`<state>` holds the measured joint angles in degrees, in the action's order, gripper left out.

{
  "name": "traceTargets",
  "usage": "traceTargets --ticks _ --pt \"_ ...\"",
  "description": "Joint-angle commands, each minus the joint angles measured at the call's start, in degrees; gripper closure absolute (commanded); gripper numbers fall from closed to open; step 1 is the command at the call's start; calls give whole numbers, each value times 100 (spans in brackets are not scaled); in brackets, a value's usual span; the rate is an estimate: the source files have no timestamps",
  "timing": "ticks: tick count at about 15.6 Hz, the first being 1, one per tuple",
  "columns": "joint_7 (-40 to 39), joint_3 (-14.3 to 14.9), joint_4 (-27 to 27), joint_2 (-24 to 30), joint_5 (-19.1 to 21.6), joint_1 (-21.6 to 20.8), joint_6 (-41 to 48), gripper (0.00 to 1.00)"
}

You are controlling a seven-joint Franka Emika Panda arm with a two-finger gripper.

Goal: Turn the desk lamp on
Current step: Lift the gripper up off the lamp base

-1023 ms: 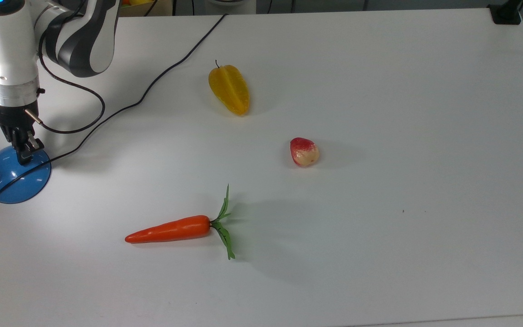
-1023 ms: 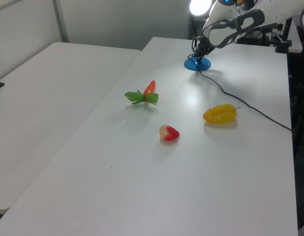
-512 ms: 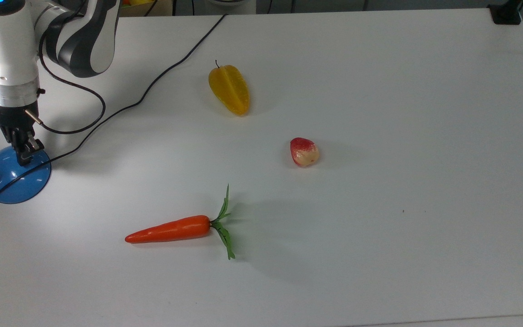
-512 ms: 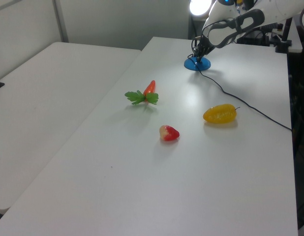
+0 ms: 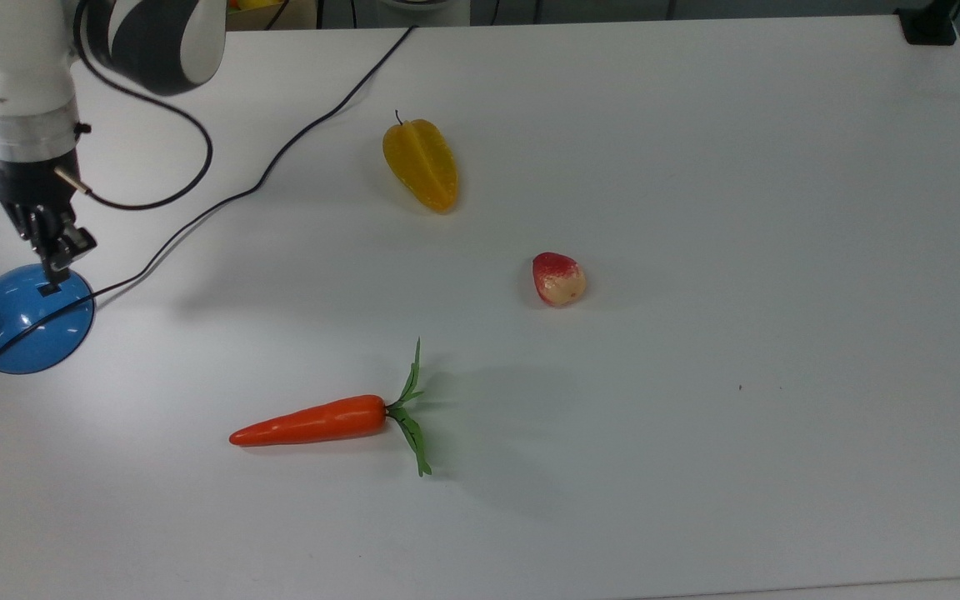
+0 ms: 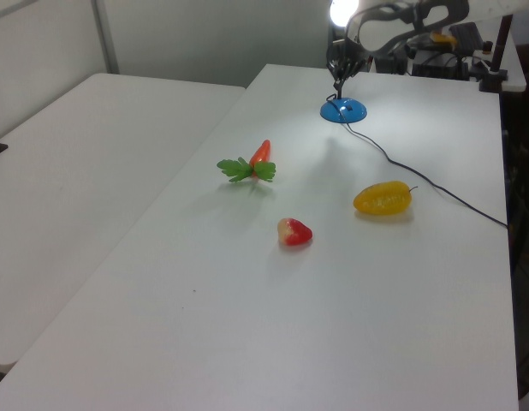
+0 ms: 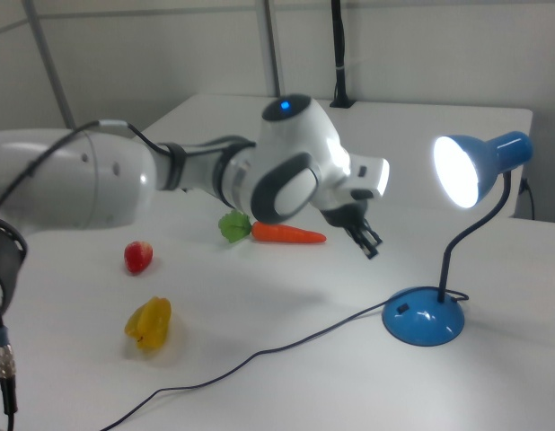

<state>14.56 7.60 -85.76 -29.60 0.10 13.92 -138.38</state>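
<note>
Blue desk lamp [image 7: 426, 316] at worktop [image 5: 697, 167] edge, shade glowing, so switching step probably done. Gripper [image 7: 369, 244] with fingers together, just above switch [image 5: 48, 290], not touching. Next: probably only retreat clear of cord [image 5: 222, 202].

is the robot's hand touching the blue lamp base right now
Apart. In the right view, the hand hangs above the glossy blue dome-shaped lamp base, with bare table between.

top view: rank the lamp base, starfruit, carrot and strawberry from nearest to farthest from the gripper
1. Blue lamp base, just below the gripper, at the top view's left.
2. Carrot, lower middle.
3. Starfruit, upper middle; close to the carrot's distance.
4. Strawberry, centre right.
</note>
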Motion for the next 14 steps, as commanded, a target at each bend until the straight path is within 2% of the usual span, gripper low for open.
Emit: traceTargets --ticks 1,6,10,11,12,13,14 --pt "-110 40 -178 691 -10 -424 1179 100" --pt "-514 22 -248 1281 -1 -1084 2911 100" --pt "-1322 13 -328 1676 78 -1479 4009 98" --pt "-1420 13 -328 1773 87 -1567 4264 92" --pt "-1464 13 -371 1887 87 -1655 4450 80" --pt "-1473 13 -450 2018 95 -1734 4530 64" --pt "-1474 13 -546 2142 95 -1813 4531 30"
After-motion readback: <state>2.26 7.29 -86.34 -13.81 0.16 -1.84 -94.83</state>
